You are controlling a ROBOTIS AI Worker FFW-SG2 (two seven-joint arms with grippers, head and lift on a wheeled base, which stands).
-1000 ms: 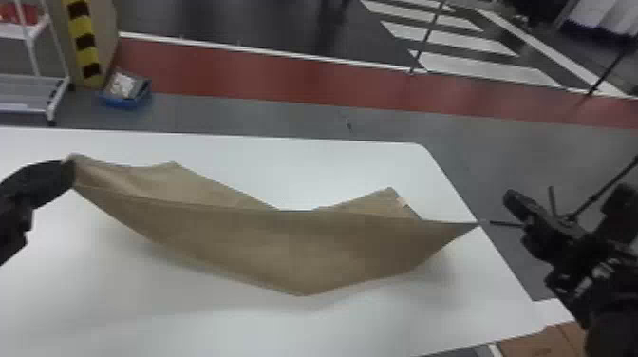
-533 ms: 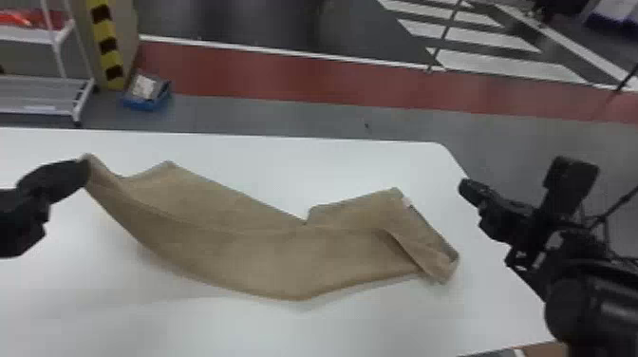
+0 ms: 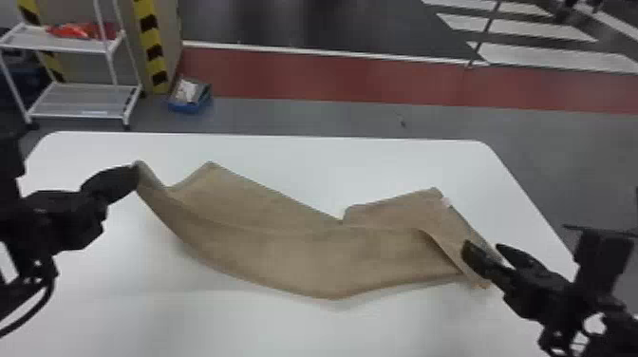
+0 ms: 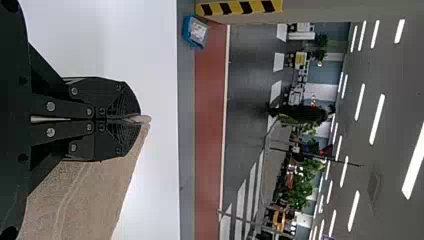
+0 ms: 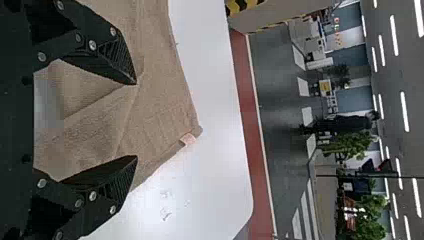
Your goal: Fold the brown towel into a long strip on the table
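Note:
At the left in the head view, my left gripper is shut on a raised corner of the brown towel. Most of the towel lies across the table, its right end folded over itself near a small tag. My right gripper stands open over that folded right end. The left wrist view has the left gripper pinching the tip of the towel. From the right wrist, the open right gripper has the towel between and beyond its parted fingers, apparently ungripped.
The white table extends around the towel, its far edge and right corner in view. Beyond it on the floor are a white rack and a blue bin at the far left.
The towel's right corner, earlier held up, has dropped onto the table. My right gripper has come back over that end, opened. The left gripper keeps hold while the head view has shifted.

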